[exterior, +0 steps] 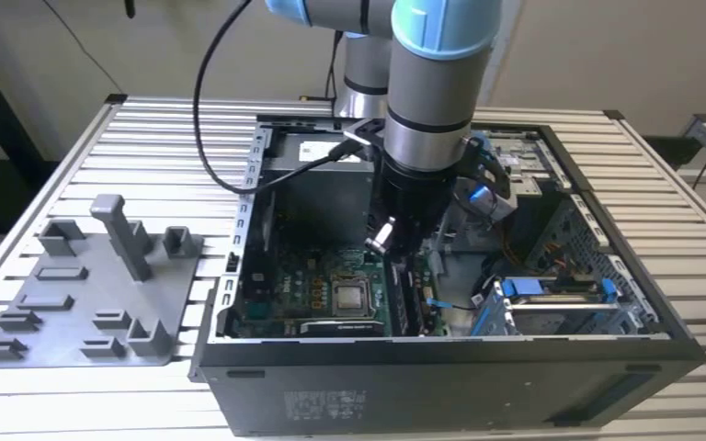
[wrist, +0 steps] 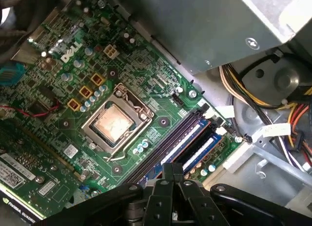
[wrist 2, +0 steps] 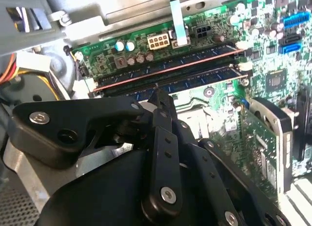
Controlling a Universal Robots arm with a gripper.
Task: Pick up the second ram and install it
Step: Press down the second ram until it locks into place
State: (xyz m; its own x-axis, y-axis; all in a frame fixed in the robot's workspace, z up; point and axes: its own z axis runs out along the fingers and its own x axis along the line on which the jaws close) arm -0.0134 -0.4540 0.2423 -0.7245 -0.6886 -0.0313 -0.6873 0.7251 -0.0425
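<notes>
In the second wrist view the black gripper (wrist 2: pixel 158 97), fingers narrowed together, presses its tip on the second ram (wrist 2: pixel 190 80), a long dark memory stick seated in the green motherboard's (wrist 2: pixel 258 133) slot, centre frame; beyond stands another stick (wrist 2: pixel 165 65).

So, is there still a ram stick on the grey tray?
No, the tray carries just its own grey posts and brackets, no stick.

Even daylight brightens the tabletop (exterior: pixel 144 138) around me; the case (exterior: pixel 451 386) interior lies in shadow. My wrist views blur close up, glare whitening metal.
</notes>
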